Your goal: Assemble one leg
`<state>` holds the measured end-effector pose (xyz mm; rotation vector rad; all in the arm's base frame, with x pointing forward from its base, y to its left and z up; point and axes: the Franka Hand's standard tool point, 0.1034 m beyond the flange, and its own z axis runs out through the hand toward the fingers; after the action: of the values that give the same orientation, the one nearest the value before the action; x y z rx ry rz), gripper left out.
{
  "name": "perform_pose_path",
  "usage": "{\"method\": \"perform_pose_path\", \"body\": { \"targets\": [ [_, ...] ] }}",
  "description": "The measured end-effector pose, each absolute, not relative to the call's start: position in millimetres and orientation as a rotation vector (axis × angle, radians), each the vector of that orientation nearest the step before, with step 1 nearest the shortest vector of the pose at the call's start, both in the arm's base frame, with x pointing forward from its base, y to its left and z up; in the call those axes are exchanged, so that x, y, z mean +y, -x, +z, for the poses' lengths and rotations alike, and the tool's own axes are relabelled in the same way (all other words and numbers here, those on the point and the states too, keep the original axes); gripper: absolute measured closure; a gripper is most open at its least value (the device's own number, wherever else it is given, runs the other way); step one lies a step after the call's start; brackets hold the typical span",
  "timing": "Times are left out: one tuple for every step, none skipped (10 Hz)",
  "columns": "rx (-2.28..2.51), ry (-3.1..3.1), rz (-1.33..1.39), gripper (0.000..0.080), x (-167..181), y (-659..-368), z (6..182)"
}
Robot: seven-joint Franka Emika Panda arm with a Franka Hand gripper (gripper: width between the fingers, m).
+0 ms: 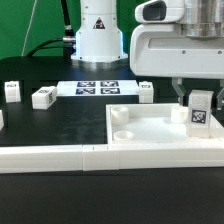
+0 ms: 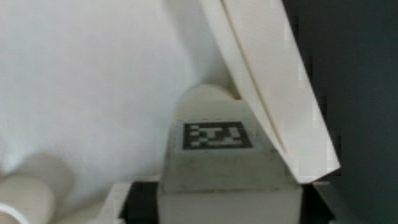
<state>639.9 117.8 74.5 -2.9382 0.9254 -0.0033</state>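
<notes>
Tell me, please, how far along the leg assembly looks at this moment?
Done: one leg stands upright in the gripper on the tabletop panel near its corner at the exterior view's right. In hand: holding it still; the wrist view shows its tagged face beside the panel's edge. Left: seating it, which I cannot confirm yet. Other legs lie loose on the table.

White leg (image 1: 199, 109) bears a black-and-white square tag.
</notes>
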Motion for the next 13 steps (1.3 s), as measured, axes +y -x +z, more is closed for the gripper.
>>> {"method": "perform_pose_path", "body": {
  "targets": [
    [1.114,2.867,0.002,0.0506,118.0,-639.7,73.6],
    [1.293,2.787,-0.001,0.0506,117.8,-639.3,73.3],
    [1.451,2.704,0.008,0.0506,117.2,-639.2,73.3],
    [1.569,2.629,0.022,0.0506,116.7,-638.9,73.3],
    [1.755,2.493,0.047,0.0506,116.7,-638.3,73.1],
    [1.894,2.382,0.067,0.0506,116.8,-638.1,73.0],
    [2.026,2.251,0.095,0.0506,116.8,-638.2,72.6],
    [2.128,2.137,0.121,0.0506,117.0,-638.5,72.6],
    [2.257,1.996,0.139,0.0506,118.4,-638.8,72.7],
    [2.340,1.901,0.144,0.0506,118.4,-639.3,73.1],
    [2.394,1.836,0.147,0.0506,118.3,-639.6,73.3],
    [2.495,1.706,0.153,0.0506,116.9,-640.3,74.0],
    [2.527,1.675,0.153,0.0506,113.3,-640.2,74.5]
  ]
}}
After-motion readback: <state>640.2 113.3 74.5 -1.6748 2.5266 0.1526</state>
